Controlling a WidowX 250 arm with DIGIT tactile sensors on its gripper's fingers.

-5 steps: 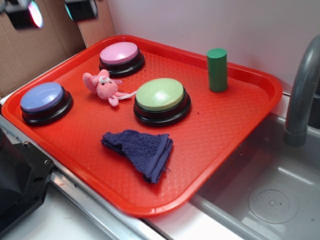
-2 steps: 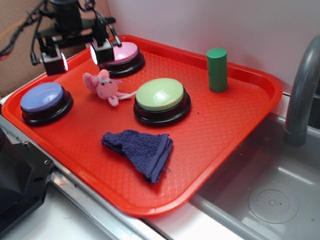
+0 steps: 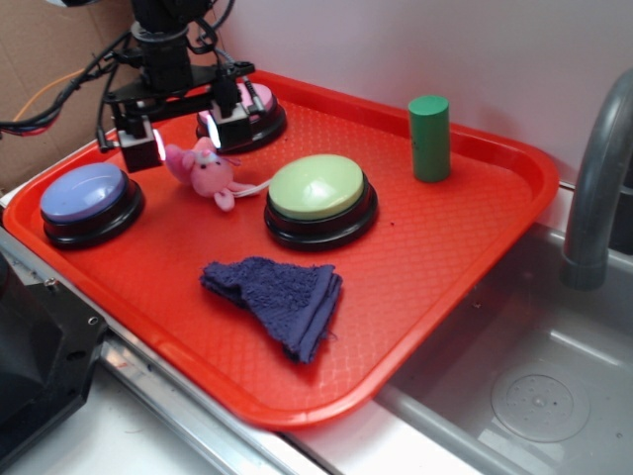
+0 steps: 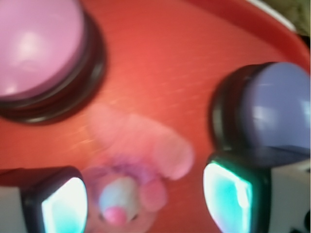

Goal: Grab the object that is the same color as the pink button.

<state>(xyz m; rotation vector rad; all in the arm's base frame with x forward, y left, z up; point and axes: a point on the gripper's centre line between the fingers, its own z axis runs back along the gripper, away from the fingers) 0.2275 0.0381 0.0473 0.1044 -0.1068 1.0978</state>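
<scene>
— So, nearest first: what lies in front of you?

— Closest to the exterior camera is the dark blue cloth [image 3: 277, 297], crumpled on the red tray [image 3: 465, 237]. Behind it come the green-topped button [image 3: 318, 198] and, to its left, the blue-topped button [image 3: 87, 202]. Between those two lies the pink plush toy [image 3: 206, 170], on its side, its thin white tail trailing toward the green one.

— And your fingers?

— My fingers [image 3: 188, 131] hang spread wide, holding nothing. One pad [image 3: 137, 144] sits on the blue-button side of the toy, the other [image 3: 233, 124] stands before the pink button [image 3: 240, 109]. In the wrist view the toy [image 4: 138, 167] lies between the pads, low in the frame and blurred.

— How would you close well?

— I judge the toy sits a little off centre, nearer one pad. I should line up over its body, go low enough to take the plush bulk rather than an ear, then squeeze; it looks soft, so it should give. The pink button's base is near, and I must not catch it.

— Farther back?

— A green cylinder [image 3: 429, 138] stands upright near the tray's far rim, then a pale wall. Beside the tray are a sink basin [image 3: 534, 396] and a grey faucet [image 3: 596, 188].
</scene>
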